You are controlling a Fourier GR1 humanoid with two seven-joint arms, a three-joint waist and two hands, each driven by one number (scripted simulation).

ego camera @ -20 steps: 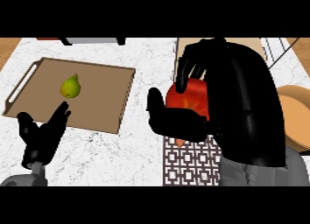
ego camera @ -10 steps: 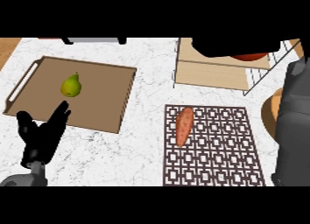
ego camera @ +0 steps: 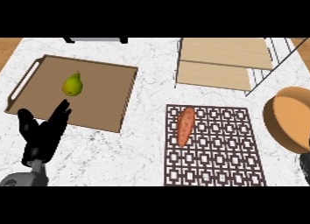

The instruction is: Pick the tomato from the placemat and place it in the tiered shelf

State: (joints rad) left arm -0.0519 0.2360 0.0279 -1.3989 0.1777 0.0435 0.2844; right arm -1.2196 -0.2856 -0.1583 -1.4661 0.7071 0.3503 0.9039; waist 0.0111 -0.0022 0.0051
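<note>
The tomato shows nowhere in view. The tiered shelf (ego camera: 225, 63) stands at the counter's far right; the placemat (ego camera: 216, 148) carries a sweet potato (ego camera: 184, 126) along its left edge. Left hand (ego camera: 42, 135) rests released, fingers up, near the tray's (ego camera: 106, 96) front-left corner; the right hand's fingers are out of view.

Orange-red vegetable (ego camera: 185, 126), perhaps sweet potato, on placemat (ego camera: 222, 162)

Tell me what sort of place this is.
Most likely a kitchen counter: a white marbled counter top carries a wooden tray with a pear, a patterned placemat holding an orange-red vegetable, and a tiered shelf at the back. The left hand rests open.
</note>
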